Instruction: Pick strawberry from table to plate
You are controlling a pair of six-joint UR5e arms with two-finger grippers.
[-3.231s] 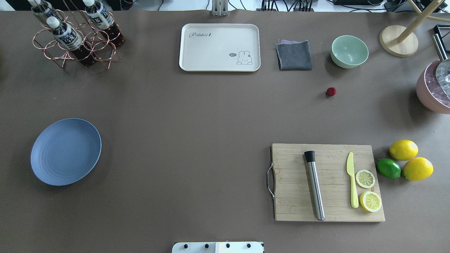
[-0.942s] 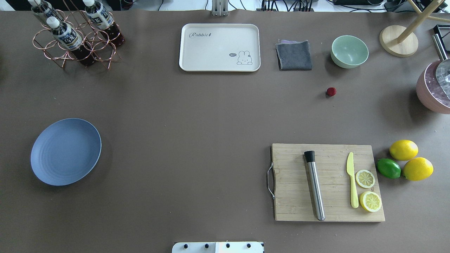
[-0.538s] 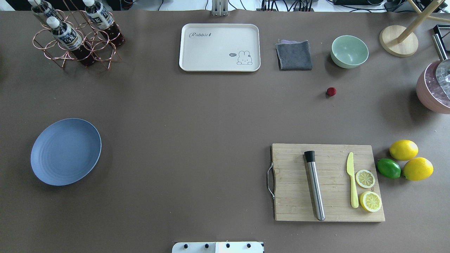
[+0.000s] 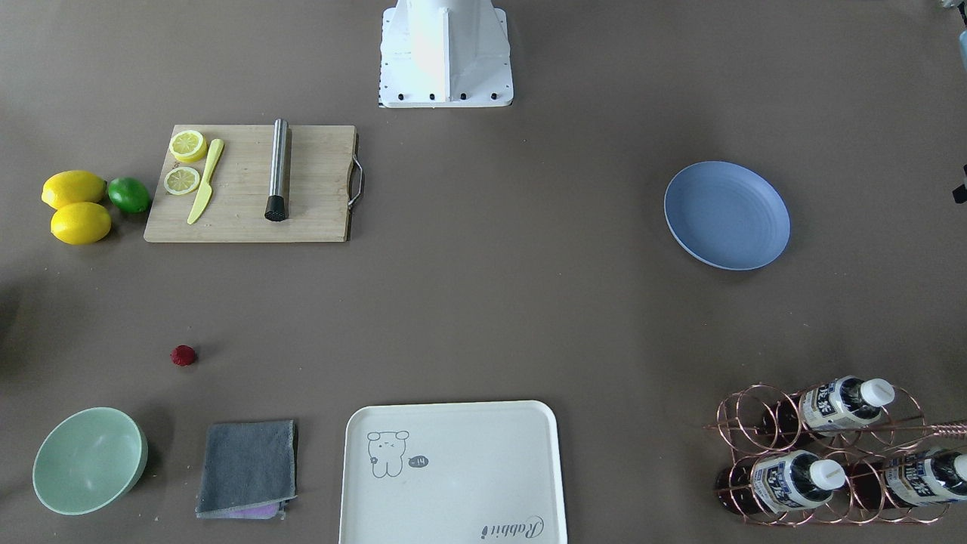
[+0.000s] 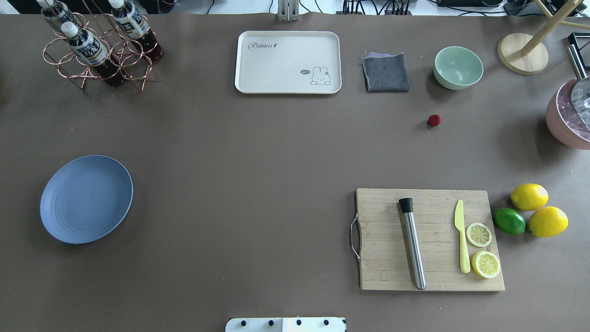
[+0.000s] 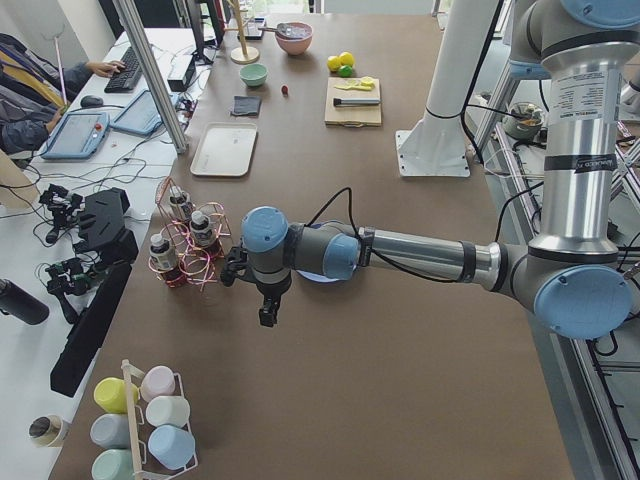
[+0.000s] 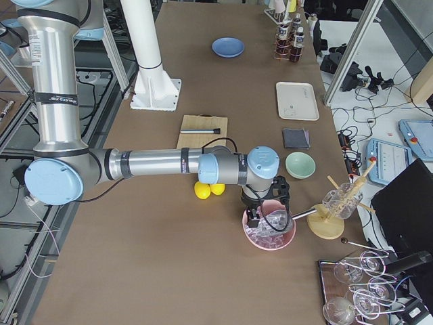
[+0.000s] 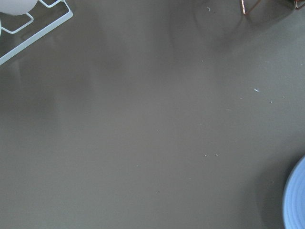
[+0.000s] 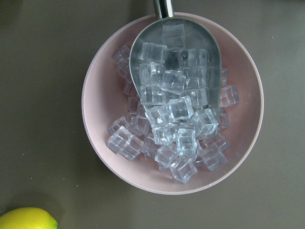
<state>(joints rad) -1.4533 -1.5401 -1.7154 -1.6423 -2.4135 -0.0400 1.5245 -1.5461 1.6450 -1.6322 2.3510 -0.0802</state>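
The strawberry [image 5: 434,121] [image 4: 183,355] lies alone on the brown table [image 5: 258,152], below the mint bowl and far from both arms. The blue plate [image 5: 86,198] [image 4: 727,215] sits bare at the table's left side; its rim [image 8: 296,200] shows at the left wrist view's lower right corner. My left gripper [image 6: 266,314] hangs over bare table beyond the plate, near the bottle rack. Above a pink bowl of ice, at the table's right end, hangs my right gripper [image 7: 254,218]. Both grippers show only in the side views, so I cannot tell whether they are open or shut.
A wooden cutting board [image 5: 431,240] carries a steel muddler, a yellow knife and lemon slices; two lemons and a lime [image 5: 509,221] lie beside it. A white tray [image 5: 288,62], grey cloth [image 5: 385,72], mint bowl [image 5: 458,67], copper bottle rack [image 5: 99,46] and the pink ice bowl [image 9: 172,102] line the far side and right end.
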